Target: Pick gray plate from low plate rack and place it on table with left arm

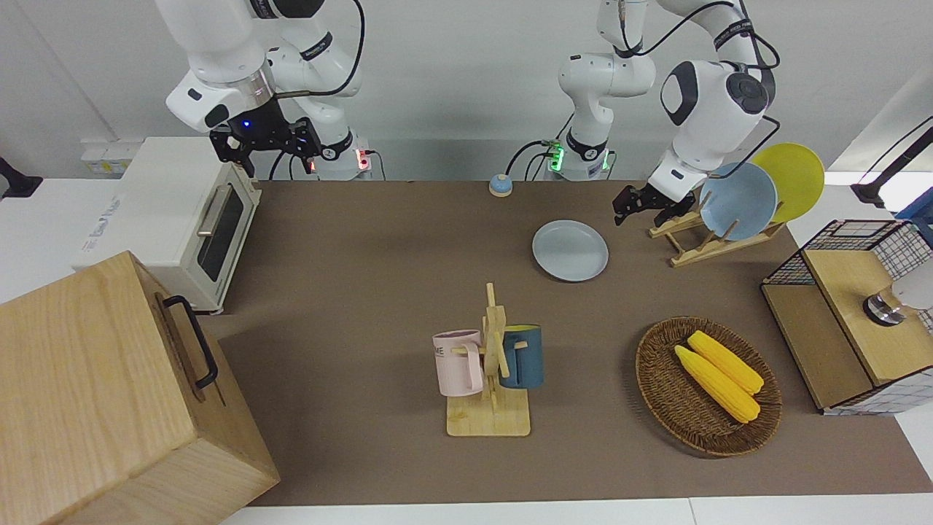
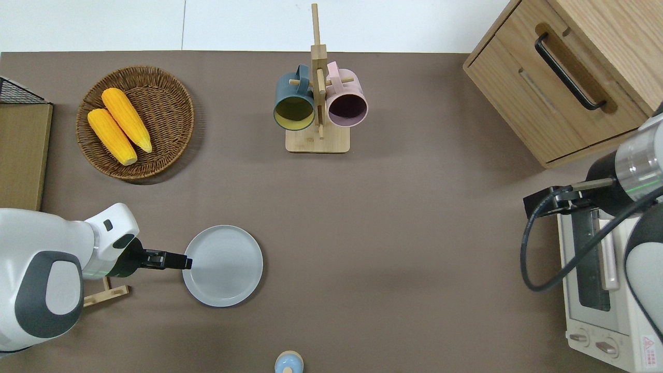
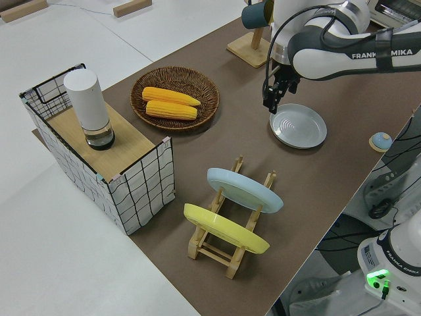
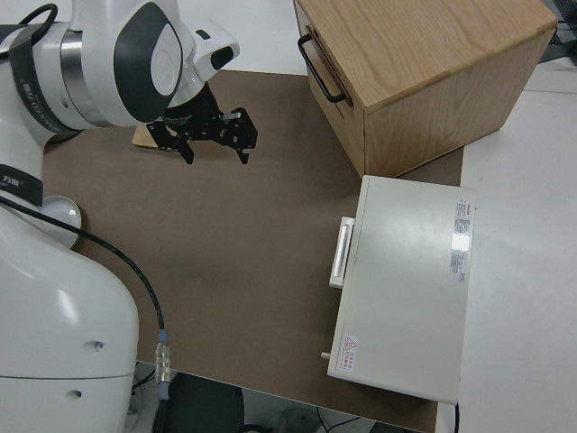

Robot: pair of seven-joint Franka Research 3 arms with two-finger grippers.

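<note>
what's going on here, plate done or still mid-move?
The gray plate lies flat on the table, out of the low plate rack, which holds only the light blue plate and the yellow plate. The left hand is open and raised off the plate, over its rim on the rack's side, with nothing in its grasp. The right arm is parked. The placing looks done.
</note>
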